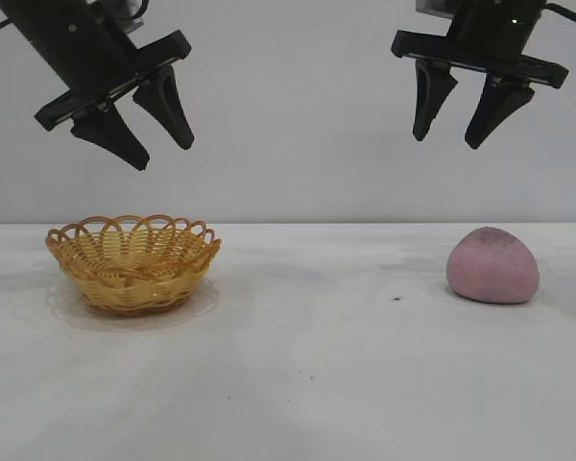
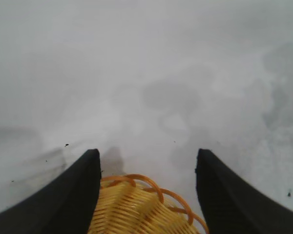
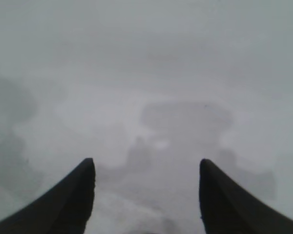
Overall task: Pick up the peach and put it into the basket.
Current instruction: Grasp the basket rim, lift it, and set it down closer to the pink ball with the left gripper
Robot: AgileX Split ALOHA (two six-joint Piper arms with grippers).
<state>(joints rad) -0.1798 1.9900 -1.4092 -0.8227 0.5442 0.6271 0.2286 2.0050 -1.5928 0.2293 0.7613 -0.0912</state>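
The peach [image 1: 492,266], a dusty pink speckled lump, rests on the white table at the right. The yellow woven basket [image 1: 132,261] with its looped orange rim stands at the left and holds nothing. High above the basket hangs my left gripper [image 1: 164,154], open and tilted, with nothing in it; the left wrist view shows the basket's rim [image 2: 151,183] far below, between the black fingers [image 2: 73,195]. My right gripper [image 1: 447,142] hangs open and empty high above the peach, slightly to its left. The right wrist view shows only bare table between its fingers [image 3: 68,200]; the peach is out of that view.
The white table [image 1: 307,365] runs wide between basket and peach, with a small dark speck [image 1: 396,298] to the left of the peach. A plain grey wall stands behind.
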